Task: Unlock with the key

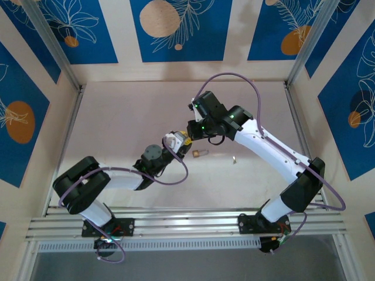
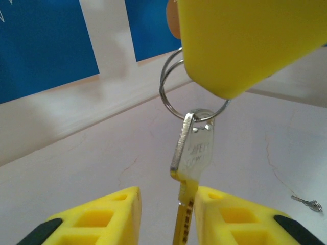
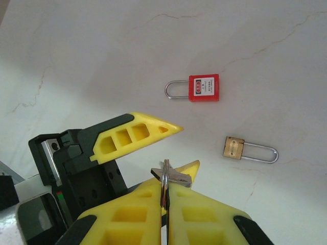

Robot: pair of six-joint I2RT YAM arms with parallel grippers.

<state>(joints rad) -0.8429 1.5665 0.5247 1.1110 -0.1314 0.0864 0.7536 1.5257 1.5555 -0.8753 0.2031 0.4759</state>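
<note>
Top external view: the pale table is carrying both arms, which are meeting at frame centre. In the right wrist view, the right gripper at bottom centre is pinching together on the key ring. In the left wrist view, the left gripper at the bottom edge is sitting with jaws apart either side of the key's blade, a gap showing on one side, so nothing is clamped yet. The red padlock is lying upper centre, the brass padlock right of centre, the two well apart. The key is hanging at frame centre off the ring. It is likely light, stiff, thin and slick, and it is dangling free, so it is probably twisting easily. The flat head looks like the best hold, pinched across its faces with the blade left bare. The padlocks are probably sliding easily on the smooth top, so the chosen body needs pinning. A spare key is lying lower right.
</note>
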